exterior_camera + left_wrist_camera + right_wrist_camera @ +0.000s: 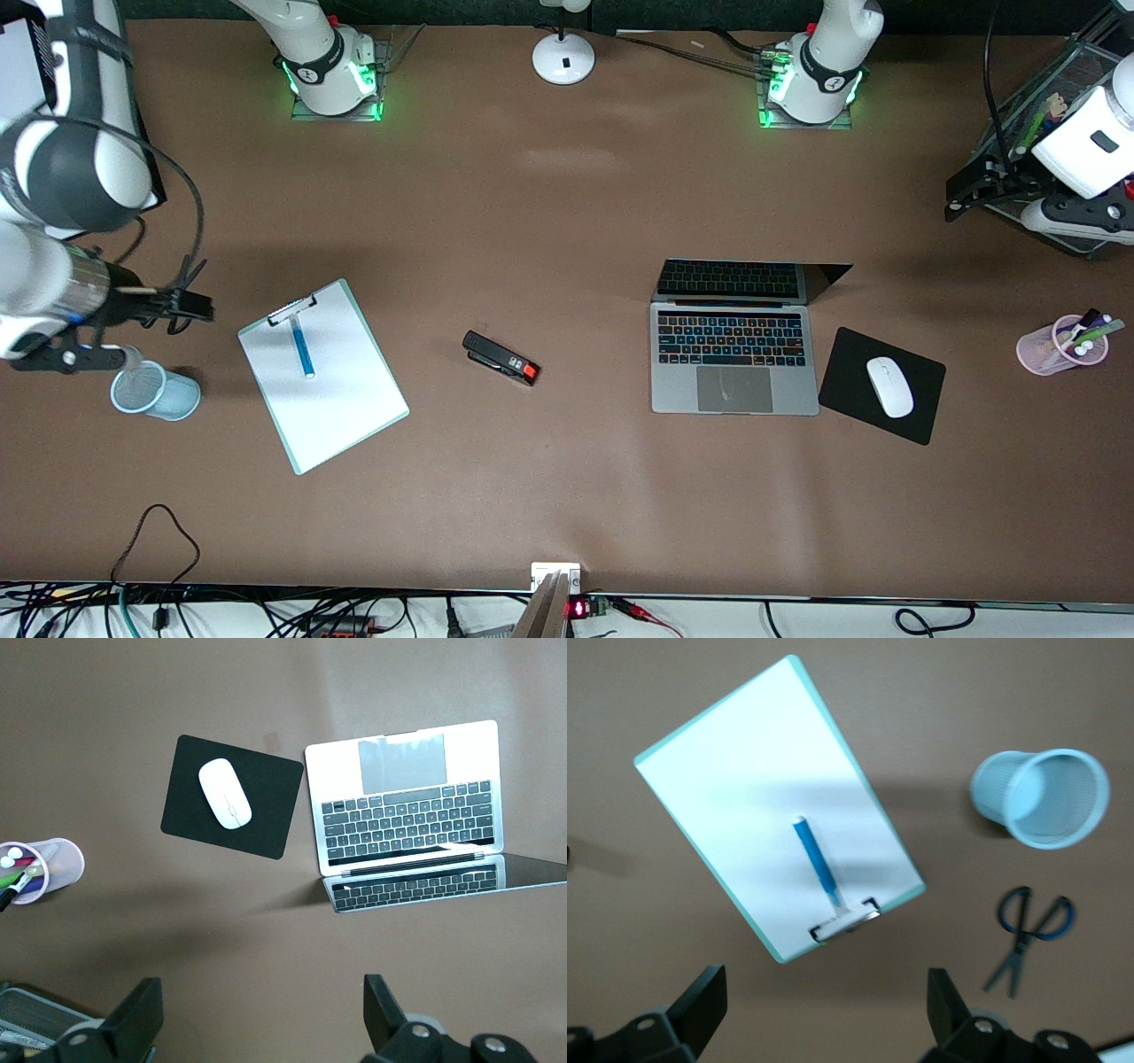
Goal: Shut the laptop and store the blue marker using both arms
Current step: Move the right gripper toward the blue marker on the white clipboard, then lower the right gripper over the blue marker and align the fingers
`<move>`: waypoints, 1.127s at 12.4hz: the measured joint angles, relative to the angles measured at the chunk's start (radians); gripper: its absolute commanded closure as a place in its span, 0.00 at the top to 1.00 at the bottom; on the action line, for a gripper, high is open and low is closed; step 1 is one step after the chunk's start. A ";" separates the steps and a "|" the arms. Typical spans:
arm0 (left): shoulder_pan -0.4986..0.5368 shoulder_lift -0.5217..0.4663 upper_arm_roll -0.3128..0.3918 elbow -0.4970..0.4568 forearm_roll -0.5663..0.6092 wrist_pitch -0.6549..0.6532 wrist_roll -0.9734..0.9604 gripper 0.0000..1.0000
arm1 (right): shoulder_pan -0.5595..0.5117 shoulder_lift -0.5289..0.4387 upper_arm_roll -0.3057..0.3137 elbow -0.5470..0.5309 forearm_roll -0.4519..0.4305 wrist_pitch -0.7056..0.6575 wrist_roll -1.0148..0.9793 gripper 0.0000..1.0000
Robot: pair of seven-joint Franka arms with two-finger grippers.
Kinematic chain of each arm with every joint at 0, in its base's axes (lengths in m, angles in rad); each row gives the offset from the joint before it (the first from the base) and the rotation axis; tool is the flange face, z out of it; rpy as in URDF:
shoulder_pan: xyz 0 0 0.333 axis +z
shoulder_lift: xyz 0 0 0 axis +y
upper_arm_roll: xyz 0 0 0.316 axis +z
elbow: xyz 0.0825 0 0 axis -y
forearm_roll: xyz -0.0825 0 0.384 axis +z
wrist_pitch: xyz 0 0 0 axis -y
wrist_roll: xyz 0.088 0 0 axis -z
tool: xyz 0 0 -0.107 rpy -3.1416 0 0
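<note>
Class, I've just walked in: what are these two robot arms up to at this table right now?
Nothing is being handled yet. The laptop sits open beside a mouse pad. The blue marker lies on a clipboard toward the right arm's end. The right gripper hangs open over that end, near a blue mesh cup; the left gripper waits open, raised at its own end.
</note>
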 measured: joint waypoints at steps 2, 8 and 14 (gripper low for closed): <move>0.000 0.000 0.000 0.000 0.000 0.000 0.000 1.00 | 0.003 0.041 0.000 0.000 0.017 0.015 0.000 1.00; 0.000 0.000 0.000 0.000 0.000 0.000 0.000 1.00 | 0.048 0.118 0.005 0.001 0.019 0.077 -0.002 1.00; 0.000 0.000 0.000 0.000 0.000 0.000 0.000 1.00 | 0.078 0.185 0.006 0.001 0.019 0.121 -0.012 1.00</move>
